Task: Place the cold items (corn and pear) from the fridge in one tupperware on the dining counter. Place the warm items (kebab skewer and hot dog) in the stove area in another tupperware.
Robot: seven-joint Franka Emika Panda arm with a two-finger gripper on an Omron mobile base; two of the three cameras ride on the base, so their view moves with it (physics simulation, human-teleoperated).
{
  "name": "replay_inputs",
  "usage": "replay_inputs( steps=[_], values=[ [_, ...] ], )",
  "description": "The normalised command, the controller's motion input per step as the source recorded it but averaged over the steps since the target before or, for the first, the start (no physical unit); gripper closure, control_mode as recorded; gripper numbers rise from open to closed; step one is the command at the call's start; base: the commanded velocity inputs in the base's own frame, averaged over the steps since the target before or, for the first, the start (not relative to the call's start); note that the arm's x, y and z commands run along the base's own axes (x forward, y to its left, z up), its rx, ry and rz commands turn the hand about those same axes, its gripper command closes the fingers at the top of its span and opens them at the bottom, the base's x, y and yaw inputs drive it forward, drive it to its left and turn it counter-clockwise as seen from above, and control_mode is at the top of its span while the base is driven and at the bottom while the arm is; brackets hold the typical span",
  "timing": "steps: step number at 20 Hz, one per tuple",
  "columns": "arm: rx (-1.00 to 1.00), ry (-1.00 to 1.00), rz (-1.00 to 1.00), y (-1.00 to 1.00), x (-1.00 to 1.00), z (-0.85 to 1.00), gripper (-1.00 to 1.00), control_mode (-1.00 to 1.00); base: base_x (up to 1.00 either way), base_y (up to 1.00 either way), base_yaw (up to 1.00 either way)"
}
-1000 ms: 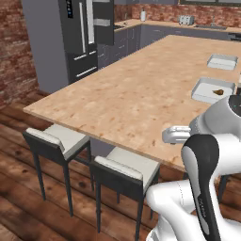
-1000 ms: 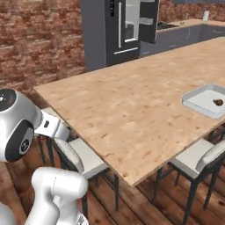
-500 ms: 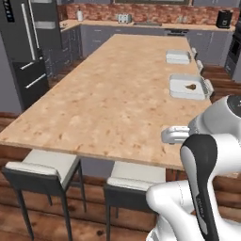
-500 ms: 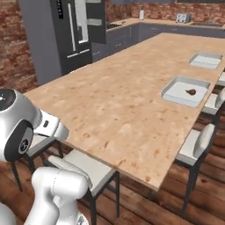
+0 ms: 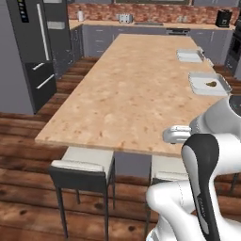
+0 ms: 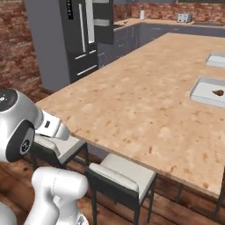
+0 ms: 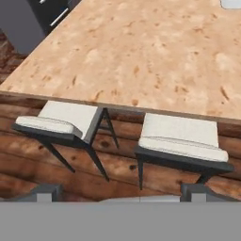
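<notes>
Wood-grain, pale and wide, the dining counter (image 5: pixel 136 89) runs away from you toward the back of the kitchen, and you are facing its near end. On its right side sit two shallow white trays: the nearer tray (image 5: pixel 209 84) holds the pear (image 5: pixel 211 84), a small dark brown lump lying on the tray floor, and the farther tray (image 5: pixel 189 55) sits beyond it, well apart. In the right base view you see the same nearer tray (image 6: pixel 210 92) with the pear (image 6: pixel 218 92) inside it. The fridge (image 5: pixel 35 44) stands tall and dark grey to your left, across a strip of dark plank floor (image 5: pixel 28 136), with grey cabinets (image 5: pixel 101 40) and a brick wall (image 5: pixel 141 10) behind the counter's far end. Between you and the counter edge stand two pale cushioned stools (image 7: pixel 63 120) on dark legs, tucked just beside the near edge; you see them from above in the hand view, side by side and slightly apart. Your gripper (image 7: pixel 121 189) hangs over those stools with its two dark finger tips spread wide at the bottom of the hand view, released and grasping nothing. The arm's white elbow rises in front of the counter's near right corner in the left base view.
</notes>
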Motion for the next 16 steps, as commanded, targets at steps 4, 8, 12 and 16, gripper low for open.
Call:
replay_inputs(
  steps=[4, 8, 12, 16],
  values=[
    [0.00, 0.00, 0.00, 0.00, 0.00, 0.00, -1.00, 1.00, -0.01, 1.00, -0.02],
    [0.00, 0.00, 0.00, 0.00, 0.00, 0.00, -1.00, 1.00, 0.00, 1.00, -0.10],
    [0.00, 0.00, 0.00, 0.00, 0.00, 0.00, -1.00, 1.00, 0.00, 1.00, -0.19],
    [0.00, 0.00, 0.00, 0.00, 0.00, 0.00, -1.00, 1.00, 0.01, 1.00, -0.22]
  ],
)
